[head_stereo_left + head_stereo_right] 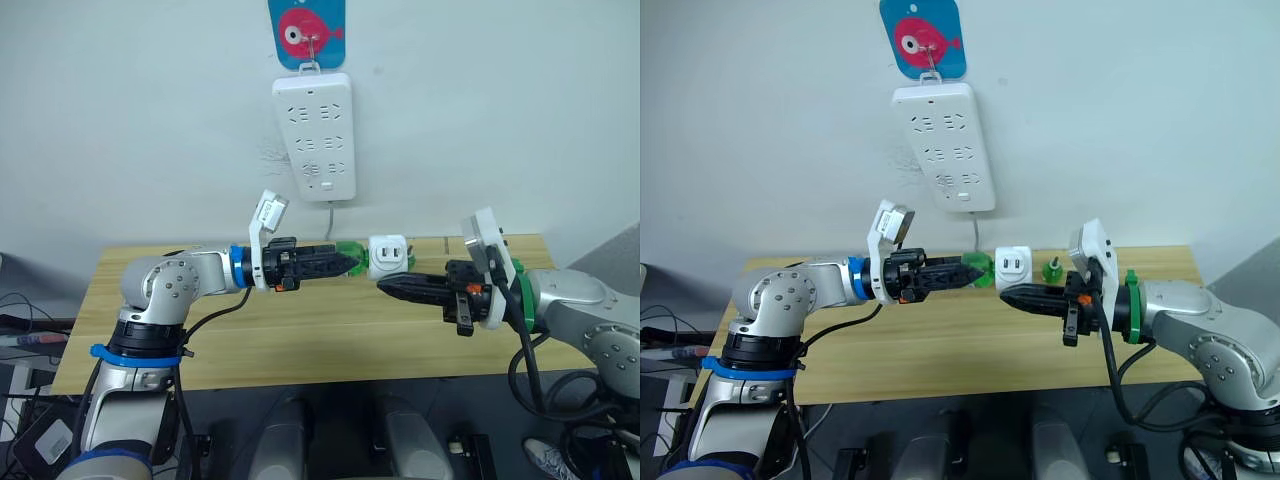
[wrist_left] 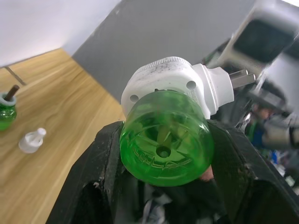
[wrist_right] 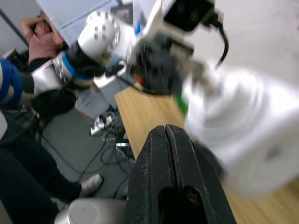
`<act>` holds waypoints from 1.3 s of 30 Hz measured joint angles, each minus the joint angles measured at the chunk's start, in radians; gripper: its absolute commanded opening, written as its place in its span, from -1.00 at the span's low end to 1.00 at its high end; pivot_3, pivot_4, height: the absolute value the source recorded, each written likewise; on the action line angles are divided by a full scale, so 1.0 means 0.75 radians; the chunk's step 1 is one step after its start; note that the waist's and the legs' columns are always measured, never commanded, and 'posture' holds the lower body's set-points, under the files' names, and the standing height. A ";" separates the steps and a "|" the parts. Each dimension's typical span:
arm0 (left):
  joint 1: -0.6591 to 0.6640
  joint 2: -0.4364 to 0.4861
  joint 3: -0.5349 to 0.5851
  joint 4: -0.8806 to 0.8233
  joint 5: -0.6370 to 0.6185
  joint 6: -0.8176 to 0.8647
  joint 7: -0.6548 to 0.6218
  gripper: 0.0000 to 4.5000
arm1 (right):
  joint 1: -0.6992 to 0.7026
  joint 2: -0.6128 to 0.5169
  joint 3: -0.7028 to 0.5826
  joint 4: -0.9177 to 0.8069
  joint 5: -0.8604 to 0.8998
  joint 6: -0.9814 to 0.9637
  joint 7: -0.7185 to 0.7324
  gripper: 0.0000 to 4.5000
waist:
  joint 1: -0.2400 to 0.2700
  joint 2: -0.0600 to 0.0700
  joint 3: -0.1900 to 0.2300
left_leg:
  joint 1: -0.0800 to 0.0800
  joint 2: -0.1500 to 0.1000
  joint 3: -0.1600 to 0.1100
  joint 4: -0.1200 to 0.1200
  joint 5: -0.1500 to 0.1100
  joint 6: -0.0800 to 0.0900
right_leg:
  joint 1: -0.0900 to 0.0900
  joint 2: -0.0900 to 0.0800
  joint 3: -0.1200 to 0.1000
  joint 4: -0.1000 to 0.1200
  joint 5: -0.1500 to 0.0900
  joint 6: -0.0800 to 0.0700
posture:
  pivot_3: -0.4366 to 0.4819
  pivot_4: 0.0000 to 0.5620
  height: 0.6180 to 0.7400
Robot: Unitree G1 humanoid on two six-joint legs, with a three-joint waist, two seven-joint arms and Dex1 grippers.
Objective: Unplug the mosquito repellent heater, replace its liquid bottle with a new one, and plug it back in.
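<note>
Item: mosquito repellent heater point(image 1: 388, 256), small white rounded plastic plug-in unit w/ green liquid bottle point(image 2: 164, 140) screwed into its underside. Location: held in the air above the wooden counter point(image 1: 300, 340), between the two arms, below the wall-hung power strip point(image 1: 314, 135); unplugged, two metal prongs point(image 2: 240, 78) bare.

Left tool point(image 1: 335, 263): closed on the liquid bottle, black fingers point(image 2: 110, 154) clamped on both sides of the green body; the heater is carried only through the bottle. Right tool point(image 1: 392, 285): fingers pressed together, nothing between them, tip just below and beside the heater; contact cannot be told.

On the counter, well apart from the held unit: a second green bottle point(image 2: 5, 108) w/ wick showing, and a small white cap point(image 2: 32, 140) near it.

Handling (judged): light assy; rigid shell, likely smooth and slippery. Bottle thin-walled, prob. contains liquid, so hard squeezing is to be avoided. Best hold for the heater: across its flat white sides, clear of prongs and top hole, w/ the bottle gripped round its body for unscrewing. Wick presumed fragile; bottle is to be kept upright once freed.
</note>
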 measured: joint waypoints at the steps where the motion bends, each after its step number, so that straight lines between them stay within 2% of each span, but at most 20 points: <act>1: 0.009 0.015 -0.026 -0.015 0.019 -0.019 -0.026 0.04 | -0.022 0.003 -0.001 0.004 0.009 0.004 -0.023 -1.00 | -0.002 0.000 0.000 | 0.000 0.000 0.000 0.000 0.000 0.000 | 0.000 0.000 0.000 0.000 0.000 0.000 | -0.41 -0.19 1.00; 11: 0.053 0.119 -0.110 -0.134 0.065 -0.084 -0.241 0.04 | -0.134 0.013 0.031 0.152 -0.033 0.044 -0.109 -1.00 | -0.012 0.000 0.000 | -0.001 0.000 0.000 0.000 0.000 0.000 | 0.000 0.000 0.000 0.000 0.000 0.000 | -0.40 -0.22 1.00; 22: -0.021 0.084 -0.040 -0.116 -0.075 0.068 -0.216 0.04 | -0.082 -0.015 0.078 0.207 -0.031 0.132 -0.074 -1.00 | -0.016 0.000 0.000 | -0.001 0.000 0.000 -0.001 0.000 0.001 | 0.000 0.000 0.000 0.000 0.000 0.000 | -0.39 -0.23 1.00; 39: -0.022 0.083 -0.015 -0.106 -0.170 0.168 -0.186 0.04 | -0.061 0.023 0.051 0.189 0.102 0.249 -0.133 -1.00 | -0.018 0.000 0.000 | 0.000 0.000 0.000 0.000 0.000 0.001 | 0.000 0.000 0.000 0.000 0.000 0.000 | -0.39 -0.23 1.00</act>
